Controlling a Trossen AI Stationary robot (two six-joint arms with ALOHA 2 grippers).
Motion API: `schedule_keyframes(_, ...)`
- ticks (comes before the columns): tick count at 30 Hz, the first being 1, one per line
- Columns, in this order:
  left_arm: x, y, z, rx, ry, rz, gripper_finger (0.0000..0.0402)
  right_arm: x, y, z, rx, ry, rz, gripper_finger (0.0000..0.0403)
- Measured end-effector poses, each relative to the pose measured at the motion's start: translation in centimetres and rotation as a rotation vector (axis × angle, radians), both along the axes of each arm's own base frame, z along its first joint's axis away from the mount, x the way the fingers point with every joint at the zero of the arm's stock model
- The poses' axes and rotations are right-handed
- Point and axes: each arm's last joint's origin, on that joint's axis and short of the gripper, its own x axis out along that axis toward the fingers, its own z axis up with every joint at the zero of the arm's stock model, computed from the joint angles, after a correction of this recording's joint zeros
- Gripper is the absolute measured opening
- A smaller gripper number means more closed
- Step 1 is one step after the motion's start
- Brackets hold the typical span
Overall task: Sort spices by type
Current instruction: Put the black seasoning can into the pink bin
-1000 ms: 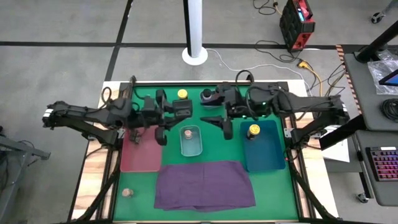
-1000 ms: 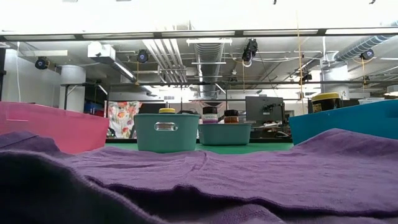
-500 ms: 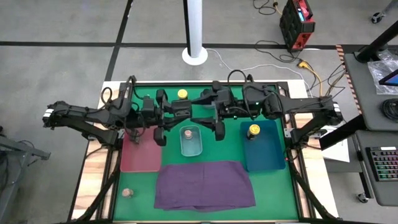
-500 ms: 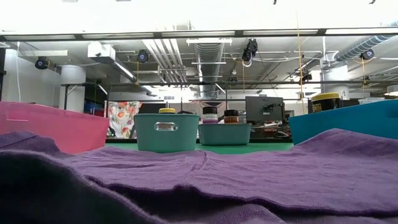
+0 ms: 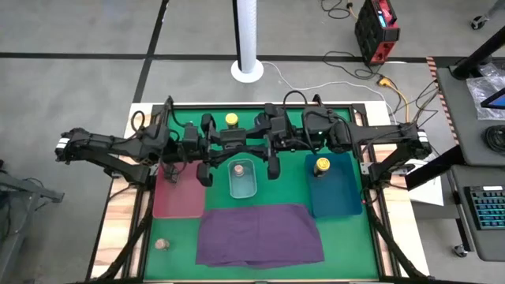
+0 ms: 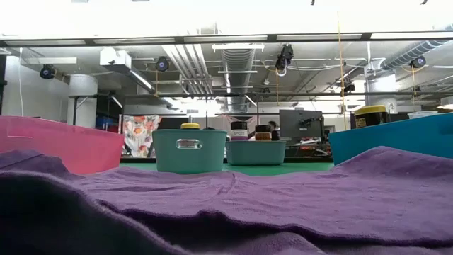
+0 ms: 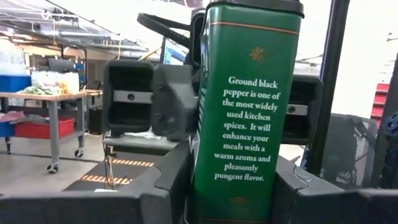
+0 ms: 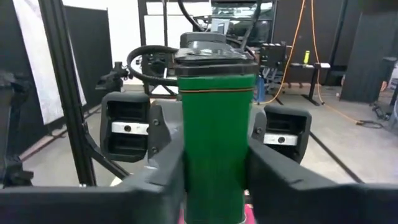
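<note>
A green pepper tin (image 7: 249,106) with a dark lid is held upright in the air between my two grippers; it also shows in the right wrist view (image 8: 217,124). My left gripper (image 5: 239,142) reaches it from the table's left, my right gripper (image 5: 260,146) from the right, and both are shut on it. A yellow-lidded jar (image 5: 231,119) stands on the mat at the far side. Another yellow-lidded jar (image 5: 321,165) stands in the blue bin (image 5: 335,197). A brownish-topped jar (image 5: 237,168) stands in the clear bin (image 5: 243,185). One more jar (image 5: 162,245) stands at the near left corner. My left gripper pinches the tin's lower part (image 7: 198,186) between its two fingers, one on each broad side. The fingers come level from the table's left. The tin stands upright, lid up, clear of the table. My right gripper pinches the same tin by its lower part (image 8: 186,180), one finger on each side. The fingers come level from the table's right, facing the left gripper. The tin is upright between them.
A pink tray (image 5: 180,197) lies under the left arm. A purple cloth (image 5: 259,234) covers the mat's near middle and fills the low view's foreground (image 6: 226,205). More jars (image 6: 239,129) show behind a teal bin (image 6: 189,150) in the low view.
My right gripper has moved toward the table's left, up to my left gripper, and its fingers now stand on the tin that the left gripper holds. The left arm has stayed about where it was.
</note>
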Motion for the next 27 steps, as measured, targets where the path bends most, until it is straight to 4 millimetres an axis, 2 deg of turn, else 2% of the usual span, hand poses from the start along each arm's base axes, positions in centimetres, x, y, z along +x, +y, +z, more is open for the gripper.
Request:
schedule_keyframes(2, 0.2, 0.0, -0.2, 0.001, 0.007, -0.001, 0.0126, 0.1, 0.0, -0.1, -0.028, 0.003, 0.002, 0.0096)
schedule_keyframes(5, 0.7, -0.1, -0.6, -0.014, 0.023, 0.003, 0.0154, 0.2, 0.0, -0.2, -0.043, 0.005, 0.001, 0.0096)
schedule_keyframes(8, 0.9, -0.1, -1.0, -0.043, 0.057, 0.001, 0.0166, 0.1, 0.0, -0.3, -0.049, 0.026, -0.001, 0.0096)
schedule_keyframes(11, 0.3, 0.1, -0.8, -0.096, 0.094, 0.039, 0.017, -1.3, -0.3, 0.4, -0.057, 0.046, -0.012, 0.0096)
schedule_keyframes(16, -0.7, 0.3, -0.6, -0.131, 0.277, 0.061, 0.0172, -4.9, -0.6, 1.5, -0.06, 0.165, -0.06, 0.0096)
schedule_keyframes(21, -1.3, 0.4, 1.8, -0.131, 0.33, 0.073, 0.0173, -6.7, -0.4, -0.7, 0.016, 0.455, -0.075, 0.0096)
schedule_keyframes(25, 0.1, 0.3, 2.7, -0.089, 0.375, 0.084, 0.0174, -6.6, 0.3, -3.0, 0.002, 0.646, -0.071, 0.0096)
schedule_keyframes(27, 0.7, 0.4, 2.7, -0.083, 0.45, 0.092, 0.0174, -6.4, 0.3, -3.8, -0.009, 0.702, -0.081, 0.0096)
